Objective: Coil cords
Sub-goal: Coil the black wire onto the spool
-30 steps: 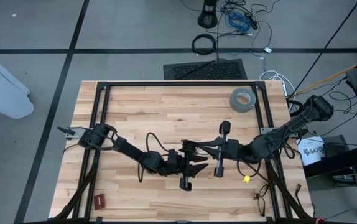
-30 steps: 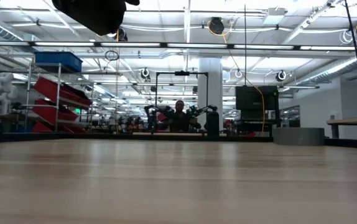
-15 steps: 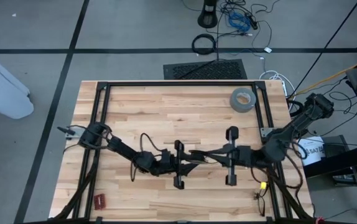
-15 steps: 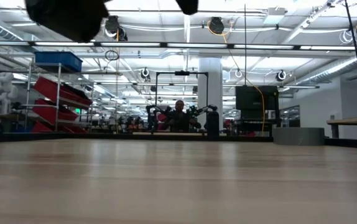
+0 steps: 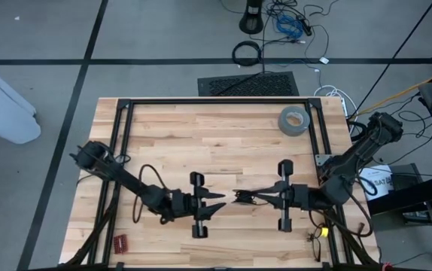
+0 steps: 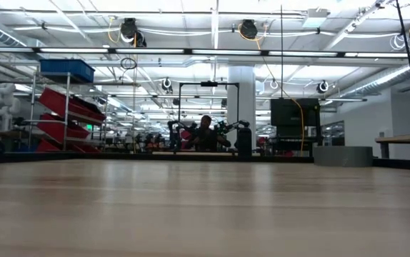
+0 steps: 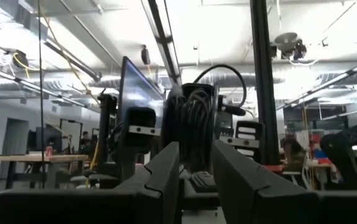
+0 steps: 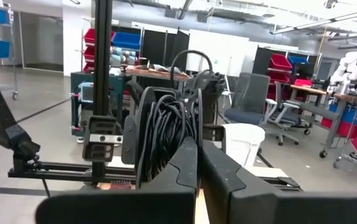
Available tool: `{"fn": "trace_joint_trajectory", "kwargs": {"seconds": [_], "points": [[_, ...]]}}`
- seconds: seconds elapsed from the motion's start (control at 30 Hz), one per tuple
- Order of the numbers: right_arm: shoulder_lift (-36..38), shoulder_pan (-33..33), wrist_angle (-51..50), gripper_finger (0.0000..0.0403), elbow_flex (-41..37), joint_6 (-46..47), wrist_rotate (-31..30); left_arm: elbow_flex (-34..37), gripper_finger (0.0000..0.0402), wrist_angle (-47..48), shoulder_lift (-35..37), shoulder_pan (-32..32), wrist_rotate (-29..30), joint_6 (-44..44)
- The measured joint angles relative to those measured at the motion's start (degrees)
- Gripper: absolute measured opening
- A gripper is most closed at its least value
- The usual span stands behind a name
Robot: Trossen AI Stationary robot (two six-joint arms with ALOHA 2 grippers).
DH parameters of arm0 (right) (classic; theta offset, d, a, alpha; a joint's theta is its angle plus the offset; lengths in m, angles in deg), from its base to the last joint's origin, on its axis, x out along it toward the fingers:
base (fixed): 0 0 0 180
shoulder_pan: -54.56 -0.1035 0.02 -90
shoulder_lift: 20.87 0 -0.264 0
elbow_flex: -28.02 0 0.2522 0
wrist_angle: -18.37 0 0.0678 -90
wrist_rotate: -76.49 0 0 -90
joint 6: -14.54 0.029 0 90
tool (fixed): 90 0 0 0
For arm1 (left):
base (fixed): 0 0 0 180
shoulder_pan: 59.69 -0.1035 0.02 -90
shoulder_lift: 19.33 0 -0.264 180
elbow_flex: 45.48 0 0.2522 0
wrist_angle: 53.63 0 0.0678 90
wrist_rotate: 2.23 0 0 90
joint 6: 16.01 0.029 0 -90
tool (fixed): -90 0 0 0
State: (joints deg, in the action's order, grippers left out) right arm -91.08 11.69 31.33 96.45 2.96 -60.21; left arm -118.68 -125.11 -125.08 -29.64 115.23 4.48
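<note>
A coil of black cord hangs in the air between my two grippers, above the table's near middle. The left wrist view shows the coil (image 7: 195,134) edge-on; in the right wrist view it (image 8: 165,140) faces the camera, with a loose loop (image 8: 191,62) rising from its top. My left gripper (image 5: 217,204) comes at the coil from the table's left, part open, just short of it. My right gripper (image 5: 240,198) comes from the right, its fingers closed together at the coil's edge. The low view shows neither gripper nor cord. My left gripper has its two fingers part open, their tips short of the coil. The fingers slant up from the table's left. The coil stands upright above them, clear of the table. My right gripper is shut at the coil's lower edge (image 8: 192,142), nearly level, from the table's right. Its own fingers (image 8: 185,168) hide how many strands lie between them. The coil stands upright ahead of the fingertips, lifted clear.
A grey tape roll (image 5: 293,120) lies at the table's far right. Black frame rails (image 5: 216,100) run along the far edge and down both sides. A small red thing (image 5: 120,242) lies near the front left corner.
My right gripper has carried the coil toward the table's near edge. My left gripper has drawn back toward the left, risen and rolled; the dark shape at the top of the low view has left that picture. My right gripper has swung toward the near edge. The right stayed shut, the left part open.
</note>
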Motion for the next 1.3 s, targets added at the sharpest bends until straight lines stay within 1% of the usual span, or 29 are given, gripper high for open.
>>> {"fn": "trace_joint_trajectory", "kwargs": {"seconds": [0.1,0.3,0.47,0.6,0.97,1.07,1.13,1.2,1.3], "points": [[-0.1,0.0,-0.2,0.0,0.0,0.1,0.5,0.0,0.01,2.2,1.1,0.1,0.0,-0.1],[-0.4,0.0,-1.5,0.0,0.0,0.7,1.1,0.0,0.0102,2.7,1.1,0.1,-0.2,1.4],[-0.4,0.6,-2.0,0.0,0.0,1.0,2.1,-1.0,0.0133,7.4,1.1,0.0,-2.6,1.0],[-0.4,1.3,-2.8,0.0,0.0,2.0,2.1,-1.7,0.0153,8.4,1.1,0.0,-1.1,1.2],[-0.6,3.7,-5.5,0.0,0.0,5.5,3.7,-1.8,0.0155,9.6,1.0,-1.2,-0.6,1.3],[-0.6,4.0,-5.9,0.0,0.0,6.0,3.7,-1.8,0.0142,9.6,1.0,-1.2,-0.5,1.3],[-0.6,4.1,-6.0,0.0,0.0,6.0,3.8,-1.8,0.0123,9.5,1.0,-1.2,0.0,1.3],[-0.6,4.1,-6.1,0.0,0.0,6.0,3.8,-1.8,0.0097,9.5,1.0,-1.2,0.2,1.3],[-0.6,4.2,-6.4,0.0,0.0,6.0,3.7,-1.8,0.0046,9.5,1.0,-1.2,0.2,1.1]]}}
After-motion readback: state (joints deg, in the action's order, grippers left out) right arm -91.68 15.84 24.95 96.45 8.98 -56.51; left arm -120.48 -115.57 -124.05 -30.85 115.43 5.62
